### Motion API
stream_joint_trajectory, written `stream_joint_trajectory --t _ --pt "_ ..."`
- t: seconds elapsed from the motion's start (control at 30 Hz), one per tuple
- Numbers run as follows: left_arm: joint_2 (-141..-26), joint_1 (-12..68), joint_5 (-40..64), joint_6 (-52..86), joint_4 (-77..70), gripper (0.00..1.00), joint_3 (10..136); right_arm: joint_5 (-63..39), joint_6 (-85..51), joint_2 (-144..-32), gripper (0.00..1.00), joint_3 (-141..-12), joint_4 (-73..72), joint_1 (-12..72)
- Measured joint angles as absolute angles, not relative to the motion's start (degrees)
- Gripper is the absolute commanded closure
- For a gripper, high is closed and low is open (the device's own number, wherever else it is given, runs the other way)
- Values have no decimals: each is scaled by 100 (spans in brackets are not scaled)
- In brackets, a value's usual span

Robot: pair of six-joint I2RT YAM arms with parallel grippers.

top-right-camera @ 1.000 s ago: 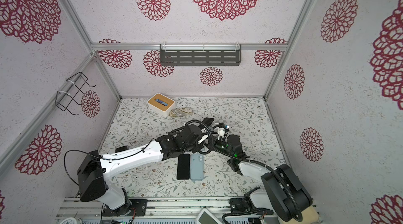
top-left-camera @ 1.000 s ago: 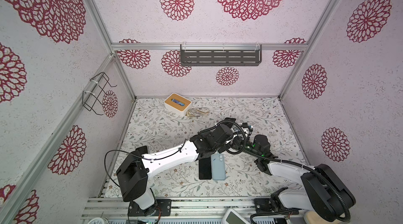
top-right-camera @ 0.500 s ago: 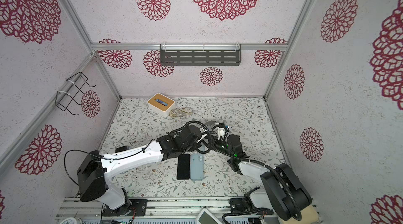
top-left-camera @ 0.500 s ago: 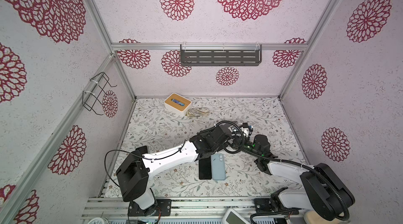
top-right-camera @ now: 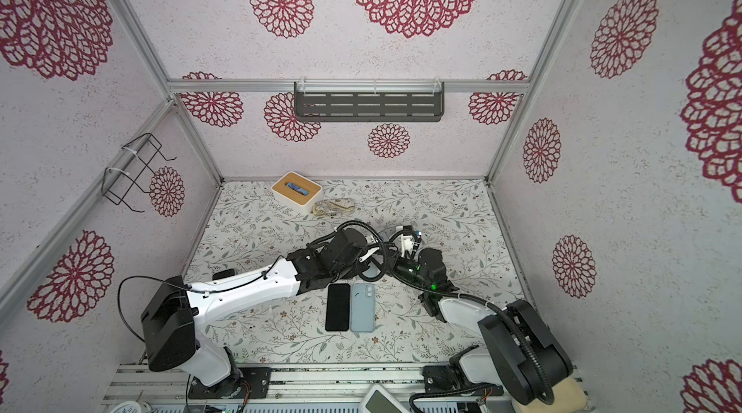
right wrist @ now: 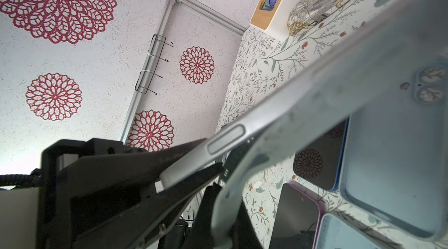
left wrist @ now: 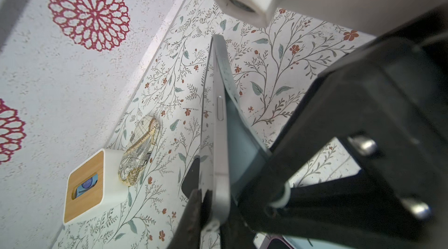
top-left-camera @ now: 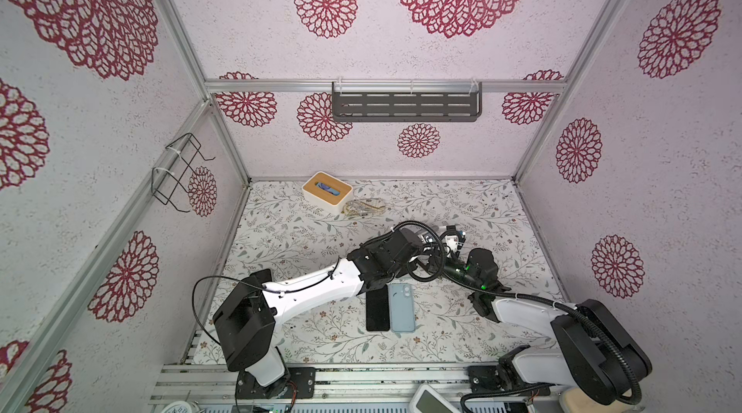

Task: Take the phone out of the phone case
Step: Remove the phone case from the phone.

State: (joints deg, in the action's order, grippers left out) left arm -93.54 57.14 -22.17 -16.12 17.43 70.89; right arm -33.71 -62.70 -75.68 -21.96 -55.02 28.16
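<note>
- Left hand (left wrist: pixel 213 211) clamped on the end of the phone (left wrist: pixel 219 114); right hand (right wrist: pixel 224 213) clamped on the peeled lip of the phone case (right wrist: pixel 232 194).
- Both are held above the table (top-left-camera: pixel 305 238). The phone's long axis runs straight away from the left hand, which is the likely pull line.

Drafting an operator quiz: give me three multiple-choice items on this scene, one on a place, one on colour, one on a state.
1. The white box stands
A. at the back of the table
B. at its front edge
C. on a side wall

2. The two slabs lying side by side are
A. both black
B. black and light blue
C. red and white

3. The left tool is
A. wide open
B. shut on nothing
C. shut on the phone

A: it sits by the back wall.
B: black slab beside light blue slab.
C: its jaws clamp the phone's end, the phone case bending away.
</note>
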Motion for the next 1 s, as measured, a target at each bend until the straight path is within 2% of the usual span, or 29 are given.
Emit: stream_joint_trajectory --t 0.4,0.83,1.0 --pt "-9362 5662 -1942 -1693 1505 100 6842 -3474 -6307 -7701 100 -2196 -5413 2799" --pt "-9188 5603 -1831 -1339 1358 100 6641 -3546 -6294 -7693 100 -2196 -5378 2797" --pt "-8862 5583 -1841 -1100 1122 100 6302 -3522 -6047 -7406 100 -2322 -4770 2851"
